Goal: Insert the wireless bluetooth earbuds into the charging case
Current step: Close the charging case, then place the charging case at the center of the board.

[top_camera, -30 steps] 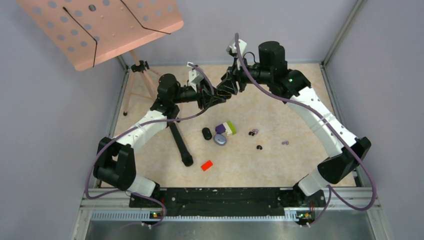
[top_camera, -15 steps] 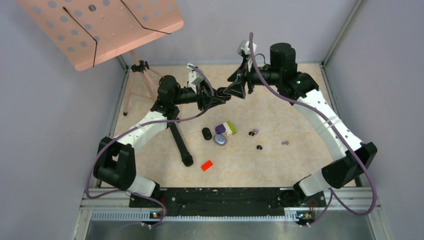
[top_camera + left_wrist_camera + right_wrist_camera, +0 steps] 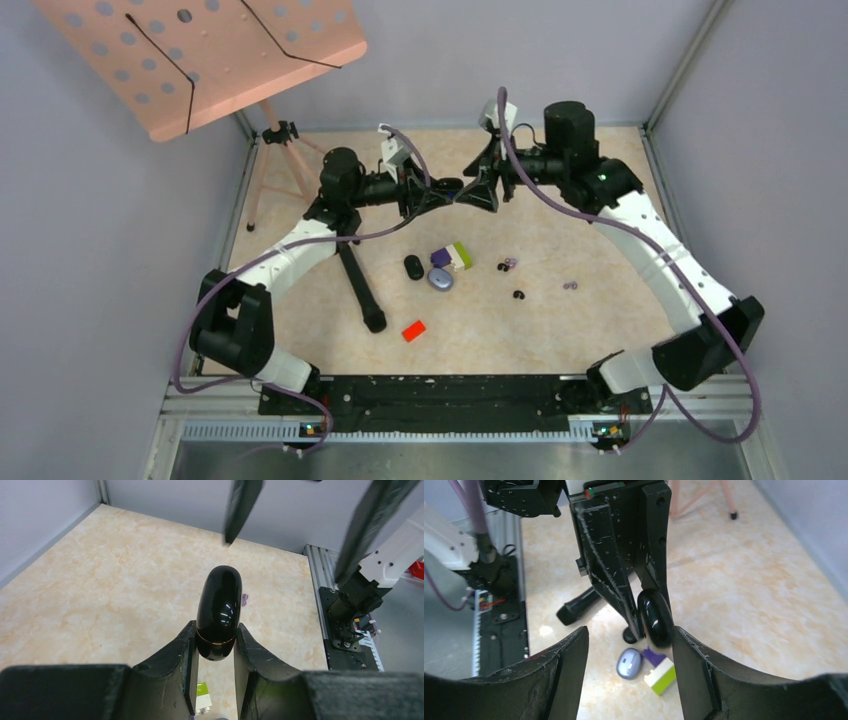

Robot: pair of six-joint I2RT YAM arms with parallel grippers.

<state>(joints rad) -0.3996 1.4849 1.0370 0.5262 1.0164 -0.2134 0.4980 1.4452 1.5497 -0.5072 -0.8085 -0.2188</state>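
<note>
My left gripper (image 3: 441, 192) is shut on a glossy black charging case (image 3: 451, 185), held closed and in the air over the far middle of the table. In the left wrist view the case (image 3: 218, 611) stands between my fingers (image 3: 186, 650). My right gripper (image 3: 478, 190) is open and faces it, jaws wide, just beyond the case's end (image 3: 655, 617). On the table lie pale purple earbuds (image 3: 508, 264) (image 3: 570, 286) and a black earbud (image 3: 518, 295). A second black case (image 3: 413, 267) and a purple case (image 3: 441, 279) lie mid-table.
A purple, white and green block (image 3: 453, 256) lies beside the purple case. A red block (image 3: 413, 330) lies nearer the front. A black stick runs across the left part of the table. A pink perforated board (image 3: 200, 50) hangs over the far left corner.
The right arm has swung outward to the right, and its gripper has dropped a little, still a little higher than the held case. The left gripper has shifted slightly right, still holding the case.
</note>
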